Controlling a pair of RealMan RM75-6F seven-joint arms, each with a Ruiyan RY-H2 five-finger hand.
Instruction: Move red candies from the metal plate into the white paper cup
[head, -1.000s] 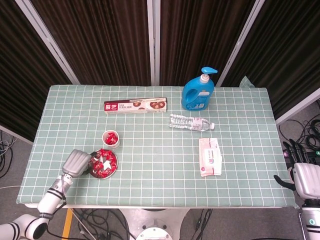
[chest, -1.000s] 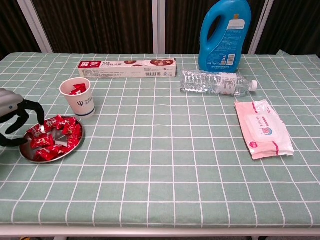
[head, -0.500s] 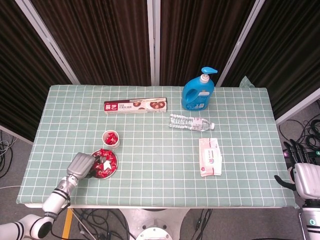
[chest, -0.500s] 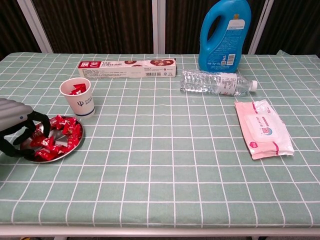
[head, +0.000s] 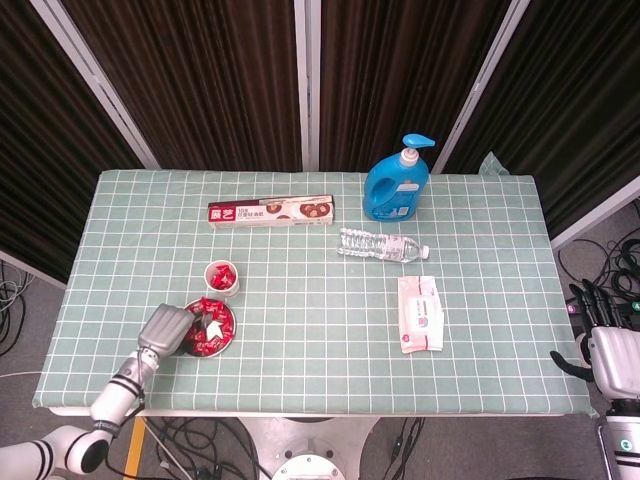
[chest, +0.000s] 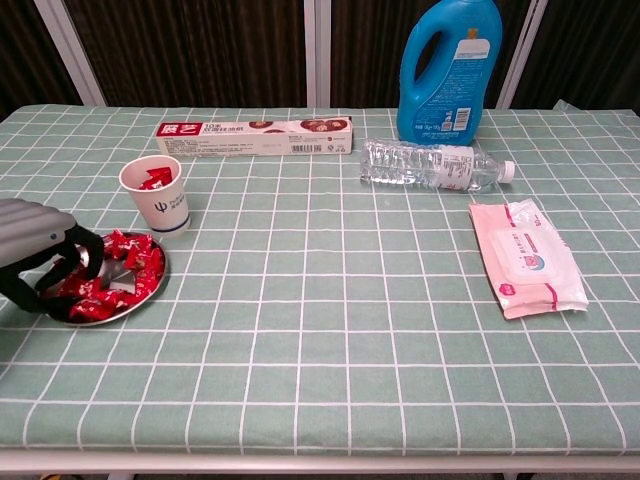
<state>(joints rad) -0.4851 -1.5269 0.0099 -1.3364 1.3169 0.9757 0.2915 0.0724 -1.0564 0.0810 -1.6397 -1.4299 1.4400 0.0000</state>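
Green checked worktop (head: 300, 290), dark curtains behind. White paper cup (chest: 154, 193) holds a few red candies; most candies (chest: 112, 270) still sit on the metal plate (chest: 146, 295) just beside it, so the task is early. Left robot hand (chest: 40, 255) is down over the plate, fingers curled into the pile; can't tell if it pinches one. It has lowered and closed since a second ago. Right robot hand (head: 610, 350) idles off the edge, fingers spread.
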